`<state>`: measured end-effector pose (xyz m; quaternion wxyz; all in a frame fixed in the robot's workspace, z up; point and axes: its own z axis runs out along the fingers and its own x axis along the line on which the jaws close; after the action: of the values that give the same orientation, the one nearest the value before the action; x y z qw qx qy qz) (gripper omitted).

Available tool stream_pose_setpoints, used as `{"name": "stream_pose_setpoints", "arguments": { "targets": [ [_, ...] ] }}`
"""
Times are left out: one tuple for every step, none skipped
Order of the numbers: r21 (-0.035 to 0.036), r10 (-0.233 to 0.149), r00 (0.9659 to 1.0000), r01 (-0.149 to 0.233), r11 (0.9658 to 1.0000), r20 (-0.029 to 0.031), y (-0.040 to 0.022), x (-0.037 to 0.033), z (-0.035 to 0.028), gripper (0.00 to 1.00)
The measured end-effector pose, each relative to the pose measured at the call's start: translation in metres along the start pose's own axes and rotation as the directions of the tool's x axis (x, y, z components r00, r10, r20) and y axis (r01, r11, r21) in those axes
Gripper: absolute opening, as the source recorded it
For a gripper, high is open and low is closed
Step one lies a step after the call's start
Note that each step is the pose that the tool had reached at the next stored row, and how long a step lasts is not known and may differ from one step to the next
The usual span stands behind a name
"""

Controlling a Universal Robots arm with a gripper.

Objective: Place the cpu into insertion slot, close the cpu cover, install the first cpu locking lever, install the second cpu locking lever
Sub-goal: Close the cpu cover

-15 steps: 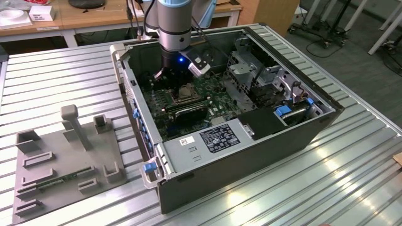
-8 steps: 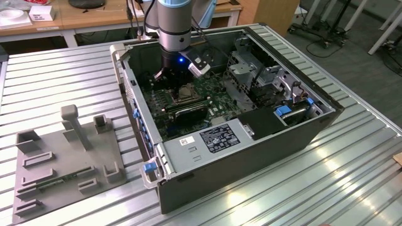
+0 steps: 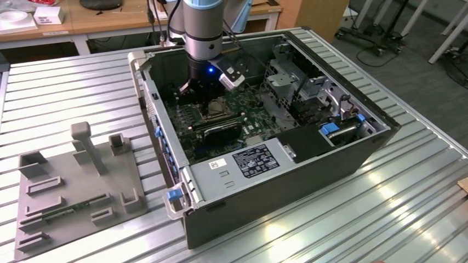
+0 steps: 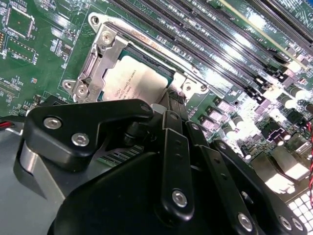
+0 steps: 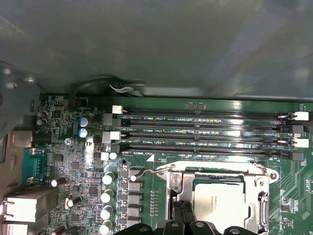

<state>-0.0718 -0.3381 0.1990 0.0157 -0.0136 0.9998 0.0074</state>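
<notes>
The cpu lies flat in the slot, which sits inside the open case. The cover is down around the cpu, framing it. The gripper, claw pressed together and pinching nothing, has its tips at the slot's edge, over the cover's rim. A wire lever juts out at the slot's corner, and memory slots run just beside the slot

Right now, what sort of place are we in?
Likely a robotics lab or workshop: an arm reaches into an open computer case on a ribbed metal table, a grey fixture board lies beside it, and wooden desks stand behind.
</notes>
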Motion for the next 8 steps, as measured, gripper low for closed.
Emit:
{"name": "stream_pose_setpoints", "arguments": {
  "targets": [
    [0.0001, 0.000, 1.0000, 0.000, 1.0000, -0.0001, 0.0000, 0.0000, 0.0001, 0.11],
    [0.0000, 0.000, 1.0000, 0.000, 1.0000, 0.0000, 0.0000, 0.0000, 0.0002, 0.11],
    [0.0001, 0.000, 1.0000, 0.000, 1.0000, 0.0000, 0.0000, 0.0000, 0.0002, 0.11],
    [0.0000, 0.000, 1.0000, 0.000, 1.0000, 0.0000, 0.0001, 0.0000, 0.0003, 0.11],
    [-0.0001, 0.000, 1.0000, 0.000, 1.0000, 0.0001, 0.0001, 0.0000, 0.0003, 0.11],
    [-0.0001, 0.000, 1.0000, 0.000, 1.0000, 0.0001, 0.0000, 0.0000, 0.0003, 0.11],
    [-0.0001, 0.000, 1.0000, 0.000, 1.0000, 0.0000, 0.0001, 0.0000, 0.0004, 0.11],
    [0.0000, 0.000, 1.0000, 0.000, 1.0000, 0.0000, 0.0000, 0.0000, 0.0004, 0.11]
  ]
}}
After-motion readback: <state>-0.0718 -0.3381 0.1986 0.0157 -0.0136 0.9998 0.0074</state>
